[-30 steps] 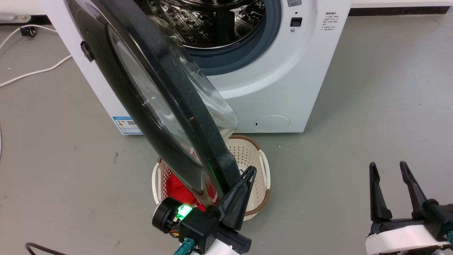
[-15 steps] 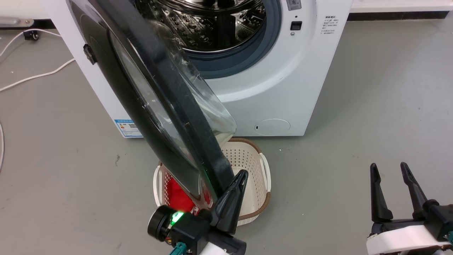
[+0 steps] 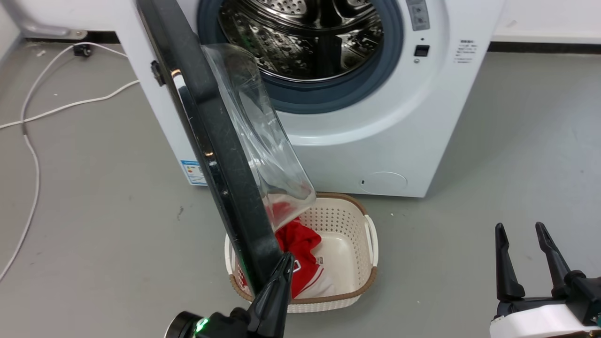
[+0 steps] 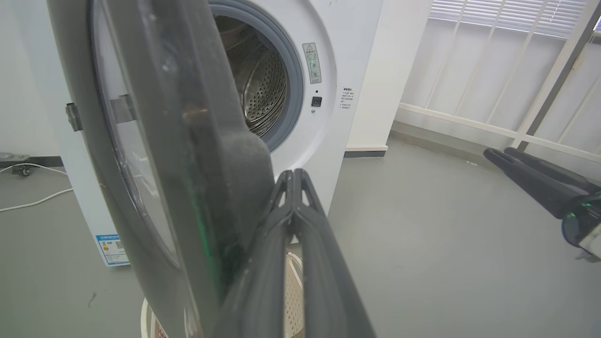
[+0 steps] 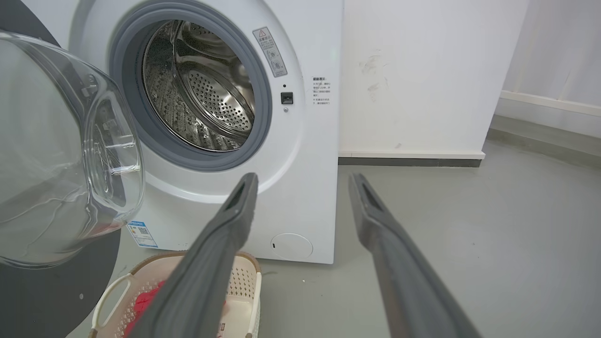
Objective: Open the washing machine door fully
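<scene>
Since the door [image 3: 220, 155] stands roughly square to the washing machine [image 3: 357, 141], hinged on its left, push outward with the left claw [image 4: 293, 174], fingers pressed together, holding nothing, against the rim's inside. Right claw [image 3: 519, 226]: spread, empty. Door's top cut off; actual contact hard to confirm.

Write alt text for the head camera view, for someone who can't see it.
The black washing machine door, glass bowl bulging, stands swung out from the washing machine, the shut left gripper at its lower edge. Below sits a cream basket holding a red garment; the open right gripper is at lower right.
</scene>
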